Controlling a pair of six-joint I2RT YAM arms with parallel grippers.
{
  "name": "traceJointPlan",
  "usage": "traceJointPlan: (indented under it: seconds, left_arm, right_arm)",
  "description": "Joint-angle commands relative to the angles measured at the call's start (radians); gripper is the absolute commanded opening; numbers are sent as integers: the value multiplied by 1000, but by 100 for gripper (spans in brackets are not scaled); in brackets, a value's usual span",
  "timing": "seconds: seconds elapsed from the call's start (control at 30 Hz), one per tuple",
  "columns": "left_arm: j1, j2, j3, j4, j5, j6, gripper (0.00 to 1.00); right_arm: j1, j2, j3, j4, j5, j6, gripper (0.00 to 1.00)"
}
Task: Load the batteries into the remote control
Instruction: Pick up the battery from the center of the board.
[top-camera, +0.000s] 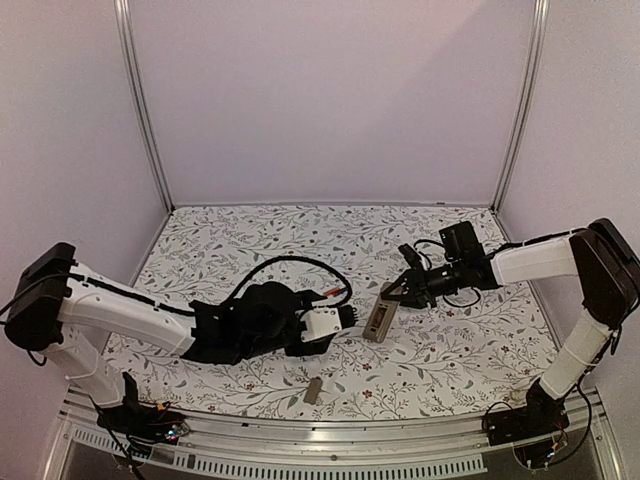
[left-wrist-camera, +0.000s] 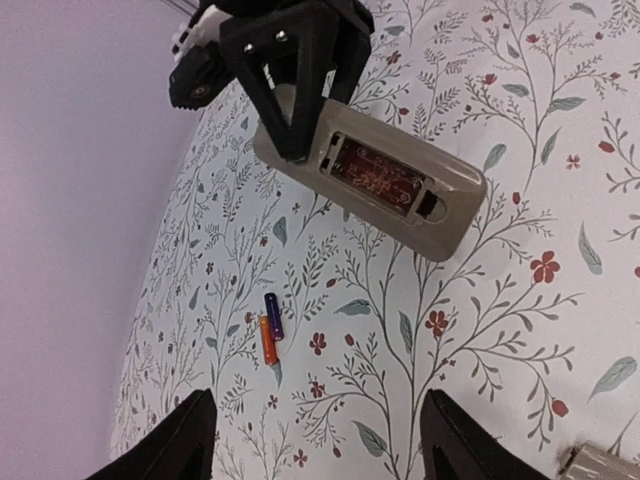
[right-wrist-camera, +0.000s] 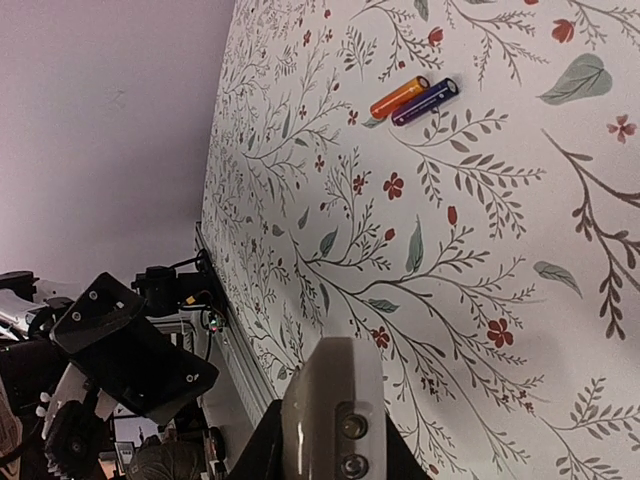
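The remote control (left-wrist-camera: 400, 190) is a grey-beige bar held back-up above the flowered table, its battery recess (left-wrist-camera: 378, 178) open and showing a red board. My right gripper (left-wrist-camera: 298, 70) is shut on one end of it; that end (right-wrist-camera: 335, 395) fills the bottom of the right wrist view between dark fingers (right-wrist-camera: 262, 450). Two batteries, one orange (left-wrist-camera: 268, 342) and one dark purple (left-wrist-camera: 273, 314), lie side by side on the table, apart from the remote; the right wrist view shows the batteries (right-wrist-camera: 415, 98) too. My left gripper (left-wrist-camera: 325, 450) is open and empty, hovering short of them.
A small flat grey cover plate (top-camera: 312, 390) lies near the front edge, its corner (left-wrist-camera: 600, 462) beside my left fingers. In the top view the left gripper (top-camera: 348, 316) and remote (top-camera: 380, 318) sit close together mid-table. Metal rail (top-camera: 330, 440) along the near edge; walls enclose three sides.
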Motion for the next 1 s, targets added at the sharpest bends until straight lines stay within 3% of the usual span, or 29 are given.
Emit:
traceJointPlan:
  seconds: [0.0, 0.17, 0.3, 0.6, 0.77, 0.97]
  left_arm:
    - [37, -93, 51, -184, 25, -322, 72]
    - [103, -129, 99, -357, 73, -584, 72]
    - [222, -118, 175, -458, 184, -688, 70]
    - [403, 105, 412, -637, 457, -572, 64]
    - [430, 237, 526, -703, 477, -504, 61]
    - [433, 384, 649, -762, 461, -418, 49]
  right_arm:
    - [-10, -69, -35, -5, 16, -26, 0]
    - [-18, -124, -74, -6, 38, -54, 0]
    - [-36, -175, -101, -7, 47, -75, 0]
    - [-61, -272, -154, 0, 24, -151, 0]
    - [-60, -332, -182, 1, 37, -191, 0]
    - [-62, -376, -196, 1, 46, -213, 0]
